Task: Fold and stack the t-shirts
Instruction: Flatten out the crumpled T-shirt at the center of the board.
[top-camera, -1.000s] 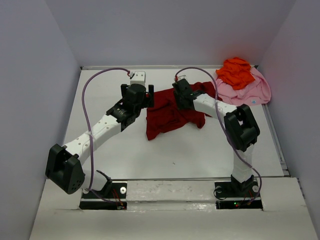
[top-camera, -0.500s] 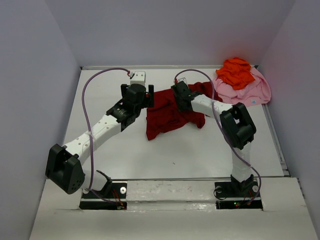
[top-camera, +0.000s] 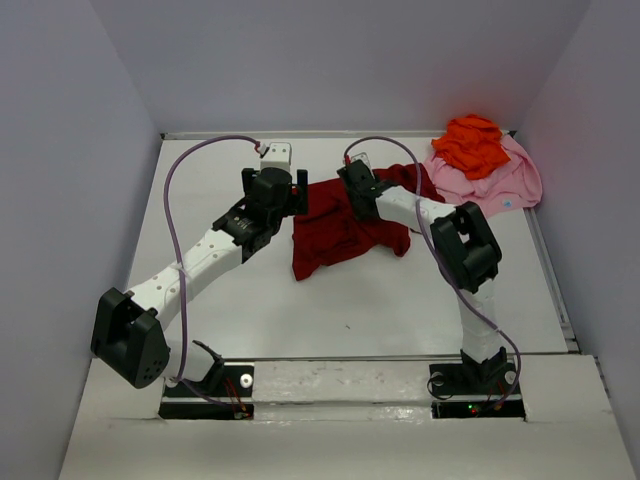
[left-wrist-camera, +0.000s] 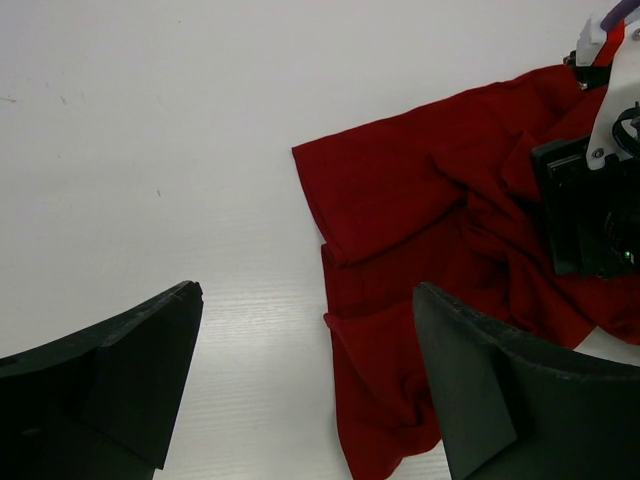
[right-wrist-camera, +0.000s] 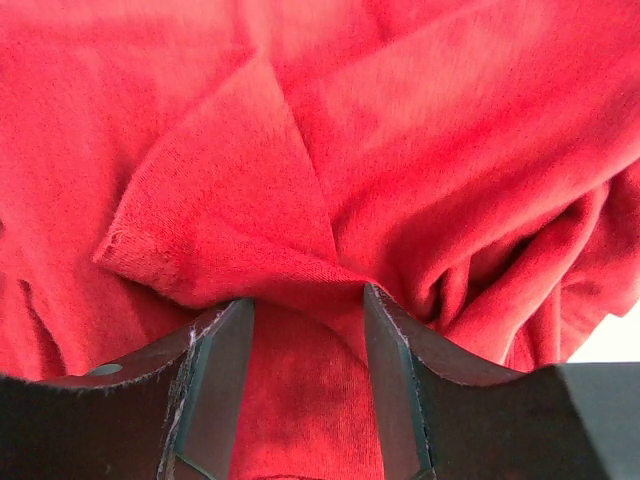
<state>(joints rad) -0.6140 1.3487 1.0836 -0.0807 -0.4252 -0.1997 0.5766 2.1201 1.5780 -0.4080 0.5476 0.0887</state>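
Note:
The dark red t-shirt (top-camera: 340, 230) lies crumpled and spread on the table's middle, toward the back. My left gripper (top-camera: 298, 191) hovers at its left edge, open wide; in the left wrist view (left-wrist-camera: 305, 292) bare table and the shirt's left hem (left-wrist-camera: 400, 200) show between its fingers. My right gripper (top-camera: 352, 188) is pressed down into the shirt's upper part. Its jaws stand apart (right-wrist-camera: 305, 300) with a ridge of red cloth (right-wrist-camera: 300, 180) across the tips and cloth in the gap. The orange t-shirt (top-camera: 472, 143) sits bunched on the pink t-shirt (top-camera: 500, 185) at the back right.
White walls (top-camera: 80, 150) close in the table on the left, back and right. The right arm's black wrist (left-wrist-camera: 590, 200) shows at the right edge of the left wrist view, over the red shirt. Purple cables (top-camera: 175, 200) loop above both arms.
The right gripper has shifted a little to the left and back over the red shirt, its elbow swinging left. The left arm and the shirts look unchanged.

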